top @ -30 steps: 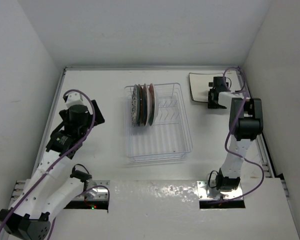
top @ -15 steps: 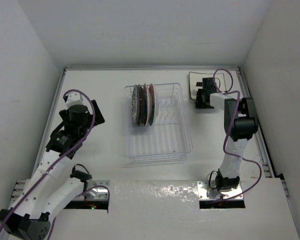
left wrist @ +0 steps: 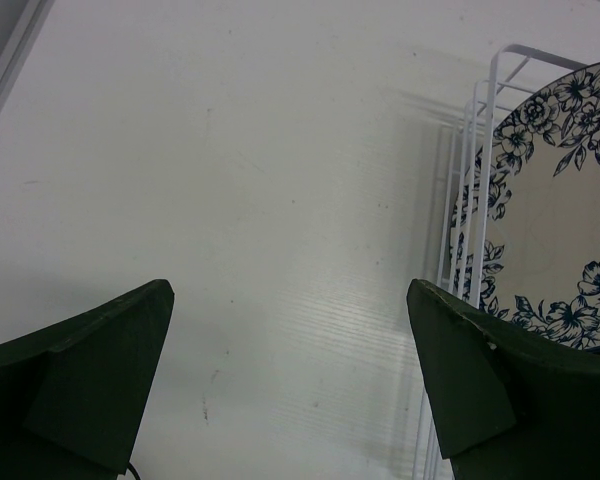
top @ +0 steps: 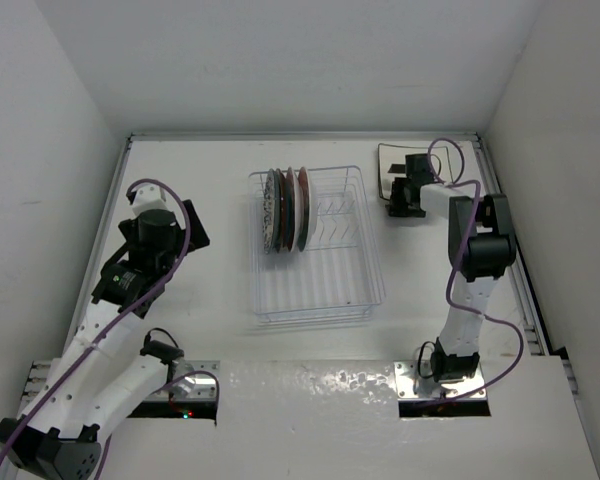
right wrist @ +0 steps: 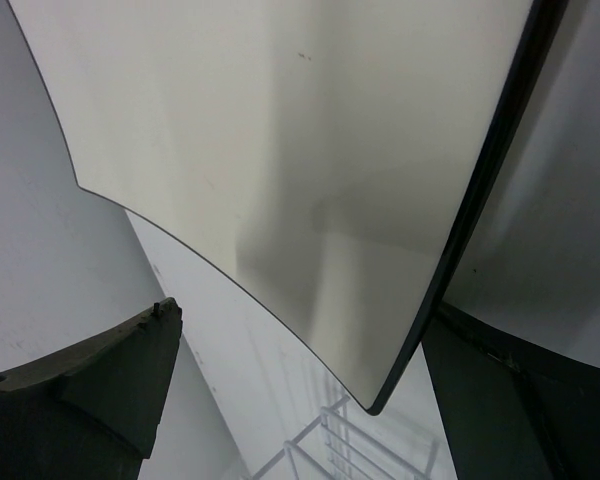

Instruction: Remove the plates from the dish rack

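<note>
Top view: the white wire dish rack (top: 320, 285) sits mid-table between the two arms. About six round plates stand upright on edge at its far left end. The floral plate (top: 271, 212) is outermost, then a teal plate (top: 286, 208), then a reddish plate (top: 302, 205), then the others. I see no plates in the other slots.

A square white plate (top: 388, 160) with a dark rim lies flat on the table (top: 210, 190) at the far right corner, outside the rack.

The right gripper (top: 400, 203) hangs over that plate's near edge, fingers spread wide and gripping nothing. I can't tell whether either finger touches the rim.

The left gripper (left wrist: 290, 292) is left of the rack and apart from it. Its jaws are fully apart and empty over bare table.
</note>
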Controlling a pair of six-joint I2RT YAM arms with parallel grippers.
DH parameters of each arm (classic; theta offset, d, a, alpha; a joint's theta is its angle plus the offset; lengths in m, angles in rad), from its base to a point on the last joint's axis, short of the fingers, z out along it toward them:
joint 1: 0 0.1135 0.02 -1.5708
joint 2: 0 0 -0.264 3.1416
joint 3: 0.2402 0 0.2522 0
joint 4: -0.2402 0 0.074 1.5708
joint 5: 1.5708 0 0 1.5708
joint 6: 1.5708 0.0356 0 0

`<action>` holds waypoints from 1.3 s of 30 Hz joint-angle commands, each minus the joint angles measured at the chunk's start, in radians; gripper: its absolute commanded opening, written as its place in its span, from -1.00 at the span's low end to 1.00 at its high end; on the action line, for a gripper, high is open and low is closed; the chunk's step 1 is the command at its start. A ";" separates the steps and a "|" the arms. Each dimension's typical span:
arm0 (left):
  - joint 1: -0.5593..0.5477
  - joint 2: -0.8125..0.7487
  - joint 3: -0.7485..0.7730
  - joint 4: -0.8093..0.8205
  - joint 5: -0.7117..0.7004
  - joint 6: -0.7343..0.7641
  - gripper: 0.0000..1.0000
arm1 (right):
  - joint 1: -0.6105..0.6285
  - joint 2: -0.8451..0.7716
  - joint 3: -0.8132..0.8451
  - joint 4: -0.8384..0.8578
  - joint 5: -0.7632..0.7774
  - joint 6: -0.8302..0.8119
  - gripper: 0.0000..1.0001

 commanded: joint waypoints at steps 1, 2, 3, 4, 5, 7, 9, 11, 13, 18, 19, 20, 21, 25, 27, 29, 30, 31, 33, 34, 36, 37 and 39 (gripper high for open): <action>0.002 -0.012 0.000 0.038 0.004 0.011 1.00 | 0.006 0.027 0.044 -0.071 -0.041 0.000 0.98; 0.002 -0.010 0.000 0.038 0.004 0.011 1.00 | 0.006 0.028 0.050 -0.080 -0.046 -0.003 0.98; 0.002 -0.010 0.000 0.037 0.004 0.011 1.00 | 0.006 0.028 0.063 -0.087 -0.051 -0.005 0.98; 0.002 -0.010 0.000 0.037 0.002 0.011 1.00 | 0.006 0.028 0.067 -0.094 -0.048 -0.008 0.98; 0.002 -0.010 0.000 0.038 0.002 0.011 1.00 | 0.005 0.028 0.070 -0.102 -0.049 -0.008 0.98; 0.002 -0.009 0.000 0.037 0.001 0.009 1.00 | 0.006 0.028 0.078 -0.100 -0.051 -0.006 0.98; 0.002 -0.007 0.001 0.037 0.001 0.009 1.00 | 0.005 0.028 0.087 -0.105 -0.052 -0.005 0.98; 0.002 -0.001 0.000 0.037 0.001 0.009 1.00 | 0.003 0.030 0.101 -0.108 -0.061 -0.003 0.98; 0.002 0.000 0.000 0.037 0.001 0.009 1.00 | 0.000 0.030 0.116 -0.111 -0.065 -0.008 0.98; 0.002 0.006 0.001 0.037 0.001 0.009 1.00 | -0.008 0.016 0.132 -0.091 -0.078 -0.014 0.98; 0.002 0.008 0.001 0.037 0.001 0.009 1.00 | -0.011 0.018 0.136 -0.090 -0.078 -0.019 0.98; 0.002 0.010 0.001 0.037 0.001 0.009 1.00 | -0.014 0.018 0.144 -0.097 -0.077 -0.025 0.98; 0.002 0.011 0.001 0.035 -0.001 0.009 1.00 | -0.015 0.025 0.159 -0.105 -0.069 -0.031 0.98; 0.002 0.008 0.000 0.037 -0.005 0.008 1.00 | -0.031 0.041 0.170 -0.104 -0.074 -0.049 0.98; 0.002 0.014 0.000 0.035 -0.004 0.008 1.00 | -0.032 0.048 0.179 -0.093 -0.080 -0.049 0.98; 0.002 0.019 0.001 0.035 -0.004 0.008 1.00 | -0.037 0.059 0.199 -0.093 -0.091 -0.049 0.98; 0.002 0.019 0.001 0.035 -0.005 0.008 1.00 | -0.037 0.065 0.222 -0.093 -0.097 -0.049 0.98; 0.002 0.017 0.001 0.035 -0.007 0.008 1.00 | -0.038 0.074 0.231 -0.096 -0.101 -0.046 0.98; 0.002 0.016 0.001 0.032 -0.013 0.005 1.00 | -0.038 0.082 0.251 -0.094 -0.104 -0.043 0.98; 0.002 0.013 0.001 0.032 -0.015 0.005 1.00 | -0.038 0.096 0.259 -0.096 -0.106 -0.042 0.98; 0.002 0.014 0.001 0.031 -0.019 0.003 1.00 | -0.038 0.107 0.274 -0.094 -0.117 -0.037 0.98; 0.002 0.013 0.001 0.031 -0.019 0.003 1.00 | -0.038 0.114 0.278 -0.090 -0.118 -0.037 0.98; 0.002 0.014 0.001 0.031 -0.021 0.003 1.00 | -0.038 0.117 0.290 -0.099 -0.120 -0.049 0.98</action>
